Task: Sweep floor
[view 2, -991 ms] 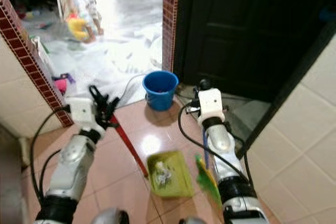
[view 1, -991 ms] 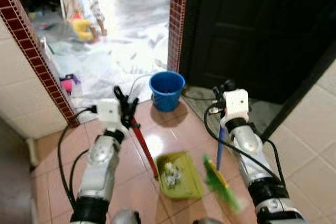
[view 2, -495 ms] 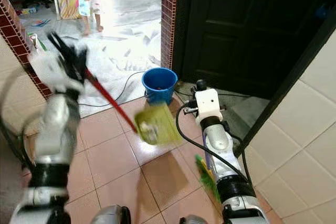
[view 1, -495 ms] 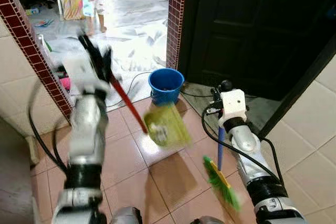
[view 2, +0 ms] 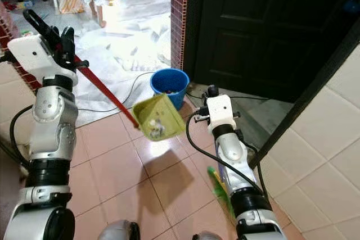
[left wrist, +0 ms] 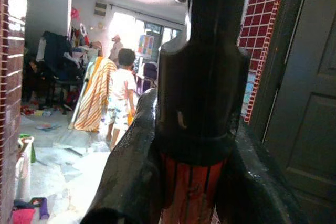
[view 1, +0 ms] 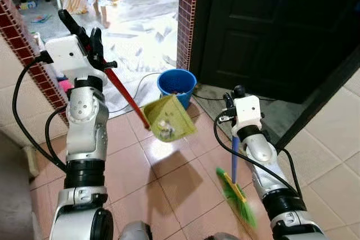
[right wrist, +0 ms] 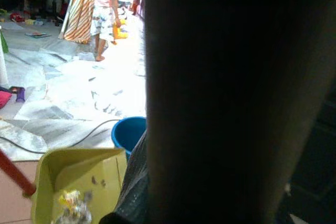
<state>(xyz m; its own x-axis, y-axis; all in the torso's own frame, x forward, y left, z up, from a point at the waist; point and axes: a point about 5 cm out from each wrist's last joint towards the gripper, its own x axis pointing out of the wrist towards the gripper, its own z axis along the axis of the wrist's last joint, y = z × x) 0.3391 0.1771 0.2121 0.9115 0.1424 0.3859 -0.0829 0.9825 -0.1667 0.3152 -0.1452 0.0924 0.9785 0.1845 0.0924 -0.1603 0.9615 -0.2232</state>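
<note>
- The tiled floor [view 1: 169, 189] takes up the lower half of the frame; a dark door [view 1: 270, 26] stands at upper right.
- A person [left wrist: 122, 95] stands in the bright room, upper left, well clear.
- Left gripper [view 1: 90, 40], raised at upper left, is clamped on the dustpan's red handle [view 1: 126, 96].
- The green dustpan [view 1: 167, 119] hangs mid-frame with debris in it, just beside the blue bucket [view 1: 176, 85].
- Judgement: carry the pan over the bucket rim before tipping, keeping it level so nothing spills.
- Right gripper [view 1: 235, 130], lower right, is closed around the broom [view 1: 236, 192]; keep it parked low.
</note>
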